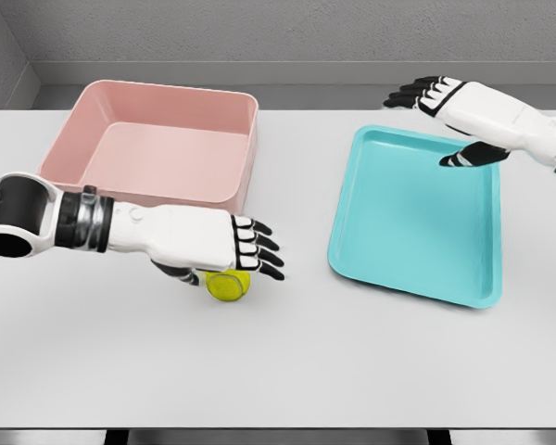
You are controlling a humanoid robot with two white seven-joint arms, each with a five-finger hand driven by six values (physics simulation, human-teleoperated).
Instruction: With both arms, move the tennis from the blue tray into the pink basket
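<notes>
The yellow-green tennis ball (229,286) is on the white table, in front of the pink basket (241,148) and left of the blue tray (412,218). My left hand (233,263) hovers right over it, fingers (259,248) stretched out flat across its top and thumb tucked down at its left. I cannot tell whether the hand touches the ball. The blue tray holds nothing. My right hand (428,128) floats above the tray's far right corner, open with fingers spread and holding nothing.
The pink basket stands at the back left with nothing inside, its front wall just behind my left forearm (120,225). The table's front edge (278,428) runs along the bottom of the view.
</notes>
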